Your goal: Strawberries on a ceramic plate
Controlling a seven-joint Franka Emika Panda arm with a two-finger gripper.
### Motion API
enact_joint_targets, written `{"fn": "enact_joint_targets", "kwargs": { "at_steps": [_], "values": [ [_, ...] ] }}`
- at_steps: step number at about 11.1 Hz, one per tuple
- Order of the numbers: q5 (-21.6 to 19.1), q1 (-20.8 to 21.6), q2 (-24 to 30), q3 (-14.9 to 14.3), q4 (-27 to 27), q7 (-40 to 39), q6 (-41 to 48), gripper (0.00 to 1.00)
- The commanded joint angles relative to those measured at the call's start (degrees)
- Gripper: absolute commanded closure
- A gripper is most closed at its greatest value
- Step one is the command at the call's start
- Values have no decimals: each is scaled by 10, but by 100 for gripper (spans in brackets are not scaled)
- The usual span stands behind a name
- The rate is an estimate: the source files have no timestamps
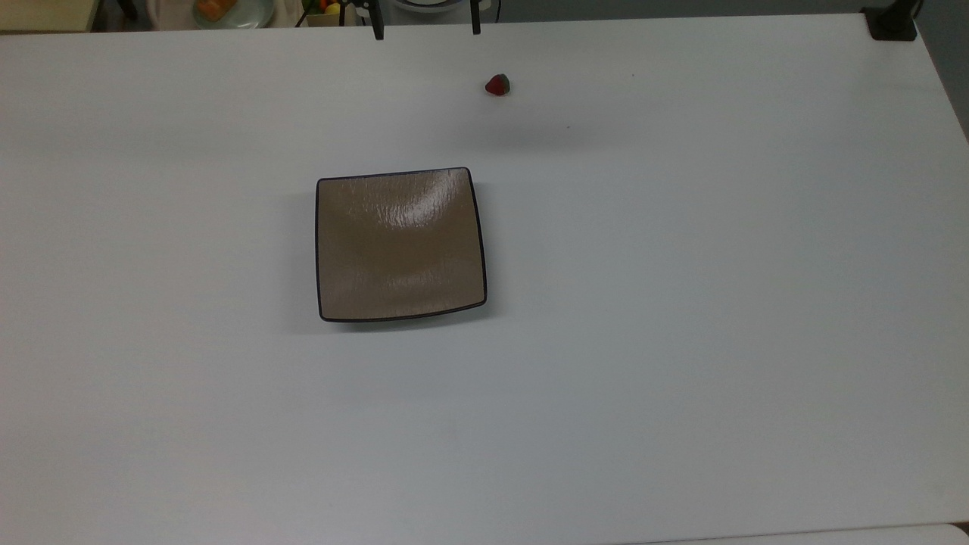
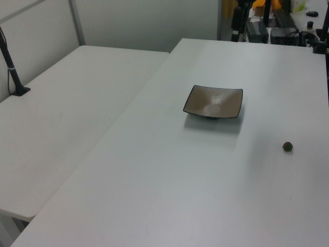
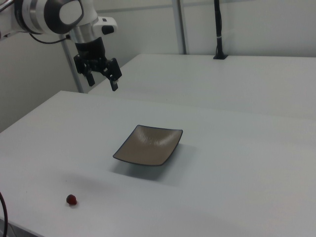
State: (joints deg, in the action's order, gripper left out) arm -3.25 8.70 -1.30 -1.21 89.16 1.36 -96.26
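A tiny red strawberry (image 1: 497,85) (image 2: 288,146) (image 3: 71,199) with a dark green cap lies on the white table, near its far edge in the top view. The square glossy brown ceramic plate (image 1: 401,244) (image 2: 214,102) (image 3: 148,144) sits empty near the table's middle, well apart from the berry. My gripper (image 3: 102,82) (image 1: 426,29) hangs high above the table with its fingers spread open and nothing between them. In the right view it is up and to the left of the plate, far from the strawberry.
A round pale dish (image 1: 231,9) with orange food sits beyond the table's far edge. A black mount (image 1: 893,23) stands at the top view's right corner. A second white table (image 2: 61,118) adjoins, with a black post (image 2: 13,67) (image 3: 218,29) on it.
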Motion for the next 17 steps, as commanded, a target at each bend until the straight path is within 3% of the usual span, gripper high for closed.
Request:
{"fn": "enact_joint_targets", "kwargs": {
  "at_steps": [1, 7, 13, 15, 17],
  "values": [
    [-4, 11, 13, -3, 23, 9, 5, 0],
    [-4, 14, 13, -3, 29, -11, 5, 0],
    [4, 15, 12, 2, 85, -284, 77, 0],
    [21, 28, 13, 8, 117, -296, 100, 0],
    [33, 30, 13, 35, 152, -296, 100, 0]
  ]
}}
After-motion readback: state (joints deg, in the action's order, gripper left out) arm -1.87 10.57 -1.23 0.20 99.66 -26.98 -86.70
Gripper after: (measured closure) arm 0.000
